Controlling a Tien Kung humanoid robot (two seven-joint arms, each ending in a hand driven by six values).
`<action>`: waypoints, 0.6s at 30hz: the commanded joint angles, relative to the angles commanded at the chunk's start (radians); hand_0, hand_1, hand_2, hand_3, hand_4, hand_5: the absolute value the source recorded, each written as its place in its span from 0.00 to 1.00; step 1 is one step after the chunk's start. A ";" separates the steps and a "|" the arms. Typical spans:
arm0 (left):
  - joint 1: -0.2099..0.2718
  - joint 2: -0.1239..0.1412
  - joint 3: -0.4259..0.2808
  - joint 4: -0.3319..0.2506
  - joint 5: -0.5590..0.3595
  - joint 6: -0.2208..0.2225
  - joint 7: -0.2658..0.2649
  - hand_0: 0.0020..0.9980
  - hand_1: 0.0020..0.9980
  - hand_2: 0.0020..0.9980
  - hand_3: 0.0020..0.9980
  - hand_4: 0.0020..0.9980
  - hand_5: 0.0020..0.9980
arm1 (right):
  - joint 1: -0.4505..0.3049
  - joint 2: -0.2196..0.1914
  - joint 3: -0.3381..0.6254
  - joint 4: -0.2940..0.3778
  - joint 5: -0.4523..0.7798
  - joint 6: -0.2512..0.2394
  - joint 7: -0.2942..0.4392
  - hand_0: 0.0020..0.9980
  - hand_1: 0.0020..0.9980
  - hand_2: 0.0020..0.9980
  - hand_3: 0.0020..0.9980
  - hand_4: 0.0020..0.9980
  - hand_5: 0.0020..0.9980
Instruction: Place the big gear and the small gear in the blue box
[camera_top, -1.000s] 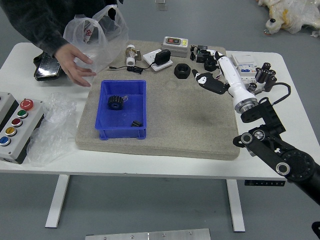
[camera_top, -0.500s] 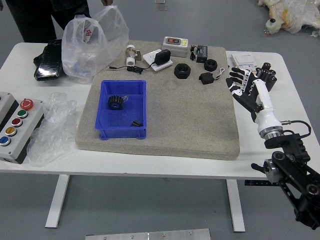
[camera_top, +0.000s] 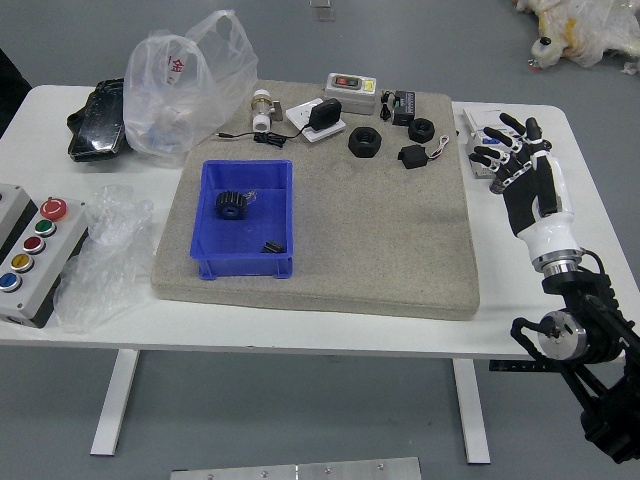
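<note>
If judged from the big gear (camera_top: 231, 205) and the apparent small gear (camera_top: 273, 247), lying apart inside the blue box (camera_top: 240, 236), count placing as seemingly done; keep the right hand (camera_top: 527, 172), spread wide and empty over the right side of the white table (camera_top: 400, 335), well away to avoid jostling either piece. Note beneath the box a speckled mat (camera_top: 380, 250), at far left a plastic bag (camera_top: 185, 100), and beyond, grey floor (camera_top: 420, 50).
</note>
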 joint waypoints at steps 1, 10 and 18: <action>0.000 -0.001 0.001 0.000 -0.002 0.000 0.000 0.70 0.66 0.64 0.79 0.68 0.29 | -0.001 0.000 0.001 -0.001 0.011 0.002 0.000 0.56 0.45 0.52 0.72 0.96 0.87; 0.024 -0.018 0.037 0.001 -0.076 0.008 -0.016 0.70 0.66 0.64 0.79 0.68 0.29 | -0.013 -0.014 0.018 0.005 0.019 0.003 -0.010 0.56 0.44 0.49 0.70 0.96 0.88; 0.035 -0.031 0.040 0.001 -0.091 0.004 -0.011 0.70 0.66 0.64 0.79 0.68 0.29 | -0.014 -0.022 0.039 0.007 0.027 0.004 -0.012 0.56 0.43 0.47 0.68 0.96 0.89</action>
